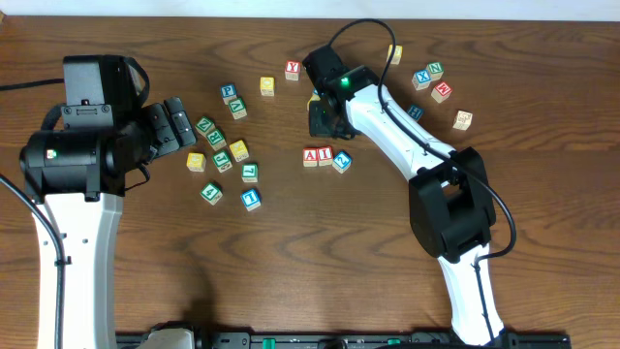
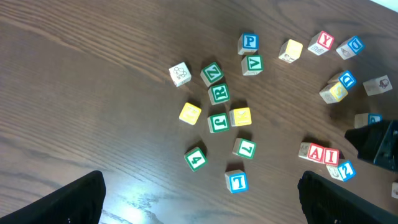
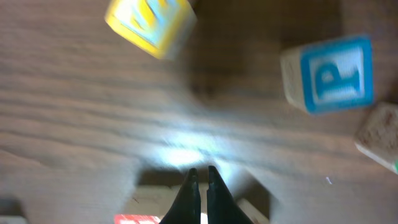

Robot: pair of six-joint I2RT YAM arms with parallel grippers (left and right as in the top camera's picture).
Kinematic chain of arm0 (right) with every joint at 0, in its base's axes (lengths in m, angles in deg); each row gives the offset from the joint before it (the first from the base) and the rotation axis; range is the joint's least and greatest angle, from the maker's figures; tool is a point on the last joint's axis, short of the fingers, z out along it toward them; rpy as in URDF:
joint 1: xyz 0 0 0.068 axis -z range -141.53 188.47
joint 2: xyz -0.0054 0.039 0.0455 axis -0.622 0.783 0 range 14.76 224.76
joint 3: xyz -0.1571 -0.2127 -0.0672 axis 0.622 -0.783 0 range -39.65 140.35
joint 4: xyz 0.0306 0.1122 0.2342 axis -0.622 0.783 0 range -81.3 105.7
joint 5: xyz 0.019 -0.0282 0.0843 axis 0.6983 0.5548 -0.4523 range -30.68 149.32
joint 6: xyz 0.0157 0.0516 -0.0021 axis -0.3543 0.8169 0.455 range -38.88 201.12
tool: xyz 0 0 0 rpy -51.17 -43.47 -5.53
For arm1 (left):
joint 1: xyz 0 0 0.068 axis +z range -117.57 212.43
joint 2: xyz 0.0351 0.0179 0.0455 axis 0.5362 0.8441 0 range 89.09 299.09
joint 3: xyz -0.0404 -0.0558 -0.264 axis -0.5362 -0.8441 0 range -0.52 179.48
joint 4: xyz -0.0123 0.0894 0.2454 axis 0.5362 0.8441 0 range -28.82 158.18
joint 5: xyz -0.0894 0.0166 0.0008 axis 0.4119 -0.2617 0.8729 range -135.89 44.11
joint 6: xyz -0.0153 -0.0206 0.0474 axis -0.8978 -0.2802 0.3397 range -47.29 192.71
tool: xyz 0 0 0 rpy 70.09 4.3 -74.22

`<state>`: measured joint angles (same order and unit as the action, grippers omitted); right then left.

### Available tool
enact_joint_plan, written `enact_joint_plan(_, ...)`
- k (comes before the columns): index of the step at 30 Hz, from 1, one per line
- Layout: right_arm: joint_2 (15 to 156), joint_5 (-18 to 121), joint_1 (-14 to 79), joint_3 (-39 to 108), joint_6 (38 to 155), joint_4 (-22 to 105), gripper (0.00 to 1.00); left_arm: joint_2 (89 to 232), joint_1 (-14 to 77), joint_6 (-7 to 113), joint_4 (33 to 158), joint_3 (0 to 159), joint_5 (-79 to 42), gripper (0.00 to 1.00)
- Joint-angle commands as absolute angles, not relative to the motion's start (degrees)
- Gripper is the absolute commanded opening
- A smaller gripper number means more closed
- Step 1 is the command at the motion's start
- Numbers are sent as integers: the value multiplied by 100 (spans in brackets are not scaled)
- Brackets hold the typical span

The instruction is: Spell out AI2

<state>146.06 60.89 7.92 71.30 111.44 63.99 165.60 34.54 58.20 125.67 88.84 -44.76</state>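
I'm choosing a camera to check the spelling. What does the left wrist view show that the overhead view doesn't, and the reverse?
Only the left wrist view: a pale picture cube left of the green cubes; overhead, the left gripper seems to hide that spot. Only the overhead view: most of both arms and far-right cubes such as the green N cube. Both: the red A cube and red I cube side by side, the blue 2 cube next on their right, set slightly lower and turned.
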Motion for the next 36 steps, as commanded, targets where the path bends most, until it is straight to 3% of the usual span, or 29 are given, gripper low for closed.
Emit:
enact_joint_plan(1, 14436, 6194, 873, 7209, 11061, 6652, 1, 16610, 3471, 5914, 12587, 8862, -4548, 98)
enact_joint_plan(12, 14436, 6456, 919, 7194, 10906, 7249, 1, 16610, 3471, 5914, 12587, 8862, -4548, 98)
enact_joint_plan(30, 14436, 5212, 661, 7191, 9275, 7221, 1, 16610, 3471, 5914, 12587, 8862, -4548, 98)
enact_joint_plan(36, 14438, 5210, 573, 7021, 9214, 7210, 1, 16610, 3471, 5914, 12587, 8862, -4548, 98)
